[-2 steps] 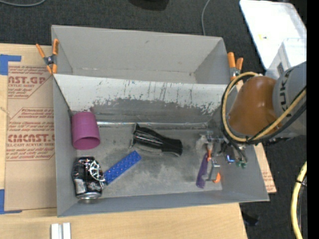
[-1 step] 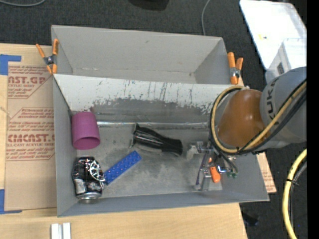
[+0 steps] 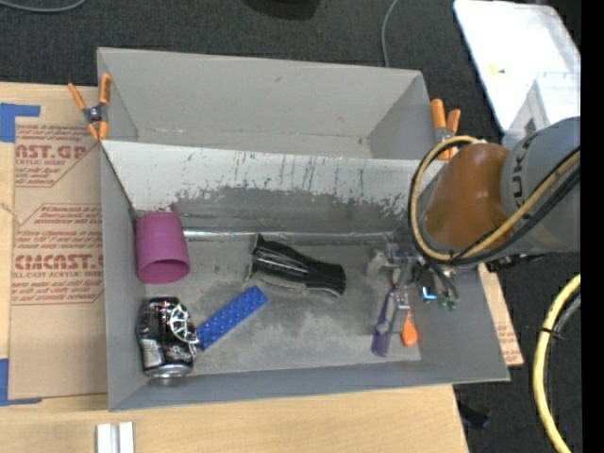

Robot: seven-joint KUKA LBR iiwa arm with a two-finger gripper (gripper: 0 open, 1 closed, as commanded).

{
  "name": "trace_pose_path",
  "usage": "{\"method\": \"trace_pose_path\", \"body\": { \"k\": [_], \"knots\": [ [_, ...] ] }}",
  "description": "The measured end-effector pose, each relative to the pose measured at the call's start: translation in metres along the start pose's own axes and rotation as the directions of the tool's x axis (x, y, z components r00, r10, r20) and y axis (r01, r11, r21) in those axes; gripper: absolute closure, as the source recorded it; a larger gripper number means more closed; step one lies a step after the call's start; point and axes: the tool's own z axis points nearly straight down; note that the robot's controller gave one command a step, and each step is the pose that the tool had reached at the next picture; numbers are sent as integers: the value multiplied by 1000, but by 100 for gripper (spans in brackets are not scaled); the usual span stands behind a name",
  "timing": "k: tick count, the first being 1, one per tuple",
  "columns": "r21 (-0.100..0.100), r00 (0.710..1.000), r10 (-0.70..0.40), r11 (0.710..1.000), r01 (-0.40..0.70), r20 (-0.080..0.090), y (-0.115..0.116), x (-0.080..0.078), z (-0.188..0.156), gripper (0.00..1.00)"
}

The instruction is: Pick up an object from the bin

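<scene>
**Arm is hanging low over a purple pen**

The robot arm is coming into the grey bin from 3 o'clock. Its wrist, under the orange cover, is bending down toward the floor of the bin. The gripper is pointing down at about 4 o'clock in the bin, close to the right wall. I cannot tell if the gripper is open or closed, because its small parts are too jumbled to make out.

A purple pen is lying slanted on the floor right there, at 6 o'clock from the gripper, with its top end just beside the gripper. I cannot tell if they are touching. A small orange piece is lying just beside the pen, at its 3 o'clock side.

The other things are sitting well apart from the gripper. A black clip-like thing is lying in the middle. A pink cup is sitting at 9 o'clock. A blue bumpy block and a crushed black can are lying at 8 o'clock, touching each other.
</scene>
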Motion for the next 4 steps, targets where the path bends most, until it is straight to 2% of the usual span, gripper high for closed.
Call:
{"method": "trace_pose_path", "body": {
  "k": [1, 2, 4],
  "knots": [
    [0, 1000, 5, 1000, -5, -4, 45, 9, 0, 0],
    [-2, 996, 93, 996, -93, 4, 54, -34, -1, 0],
    [-1, 1000, 16, 1000, -16, -2, 133, -35, -7, 0]
  ]
}}
